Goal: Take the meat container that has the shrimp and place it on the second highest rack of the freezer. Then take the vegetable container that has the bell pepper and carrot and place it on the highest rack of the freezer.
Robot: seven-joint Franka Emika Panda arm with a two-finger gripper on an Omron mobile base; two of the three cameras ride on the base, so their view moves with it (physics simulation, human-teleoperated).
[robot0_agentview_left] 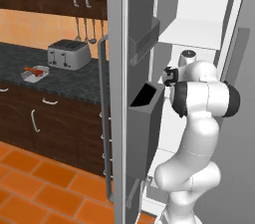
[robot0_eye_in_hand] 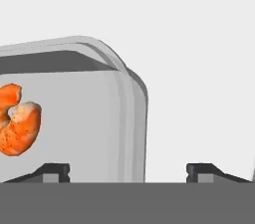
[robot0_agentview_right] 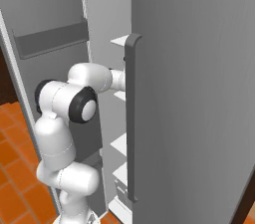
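The shrimp [robot0_eye_in_hand: 17, 121], an orange-pink curl, lies in a pale grey meat container [robot0_eye_in_hand: 99, 118] resting on a white freezer shelf [robot0_eye_in_hand: 199, 68]. My gripper [robot0_eye_in_hand: 129, 170] is open, one fingertip over the tray floor and the other outside its rim, neither touching. In the left base view my hand [robot0_agentview_left: 171, 76] reaches into the freezer [robot0_agentview_left: 199, 14], below a white shelf [robot0_agentview_left: 191, 34]; which rack the tray rests on is hidden. The vegetable container [robot0_agentview_left: 36, 73], with the red bell pepper and the carrot in it, sits on the dark counter [robot0_agentview_left: 64, 81].
The open freezer door [robot0_agentview_left: 117, 118] with its grey bins [robot0_agentview_left: 147, 101] stands close on the arm's left. A toaster [robot0_agentview_left: 68, 54] is behind the vegetable container. The other door's long handle [robot0_agentview_right: 130, 118] lies right of my arm. Lower white shelves [robot0_agentview_right: 119, 143] show inside.
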